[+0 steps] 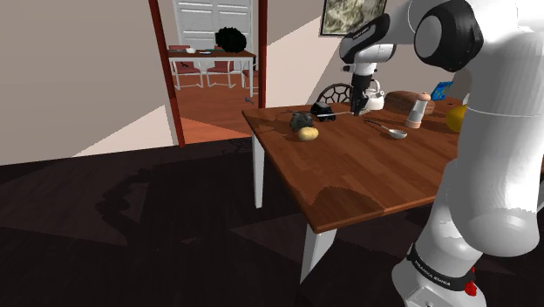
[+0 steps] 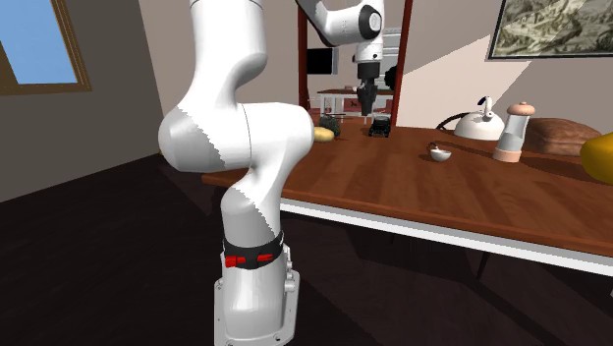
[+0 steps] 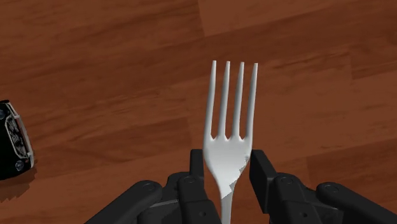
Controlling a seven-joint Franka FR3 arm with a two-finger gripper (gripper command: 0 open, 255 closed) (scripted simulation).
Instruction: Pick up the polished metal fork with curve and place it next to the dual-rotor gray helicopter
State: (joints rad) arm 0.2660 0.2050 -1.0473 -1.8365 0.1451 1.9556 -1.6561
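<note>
Wrist view: end effector (image 3: 227, 170) clasps a smooth, four-tined, possibly metal fork (image 3: 228, 146).

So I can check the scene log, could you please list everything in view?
fork: 1, pale grey, clasped in gripper
helicopter: 1, dark, beside potato
potato: 1, yellow, by table edge
toy car: 1, black, near gripper
kettle: 1, white, table's back
grinder: 1, white-brown, beside loaf
loaf: 1, brown, table's back
spoon: 1, grey, mid-table
fruit: 1, yellow, past grinder
table: 1, brown top, white legs
arm: 1, white
gripper: 1, black, shut on fork
</note>
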